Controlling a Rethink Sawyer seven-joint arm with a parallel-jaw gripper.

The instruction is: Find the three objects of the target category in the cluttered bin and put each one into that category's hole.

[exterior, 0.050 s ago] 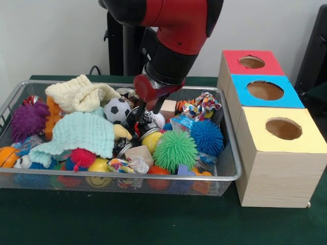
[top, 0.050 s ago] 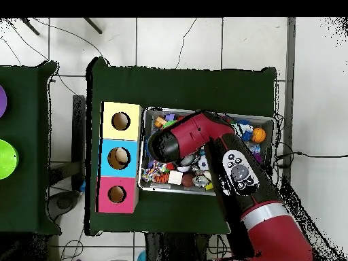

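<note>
Green table, wire bin (exterior, 0.050 s ago: 231, 176) crammed with toys, fingers (exterior, 0.050 s ago: 147, 109) buried, grip unclear.

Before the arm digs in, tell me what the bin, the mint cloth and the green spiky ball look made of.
Bin: metal wire mesh, shiny rim. Mint cloth: soft knitted or waffle fabric, matte, draped. Green spiky ball: probably rubbery plastic, thin flexible spikes.

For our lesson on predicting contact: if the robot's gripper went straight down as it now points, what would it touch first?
Probably the dark, shiny clutter beside the black-and-white toy soccer ball in the wire mesh bin. The gripper hangs right over it, though depth is unclear.
</note>
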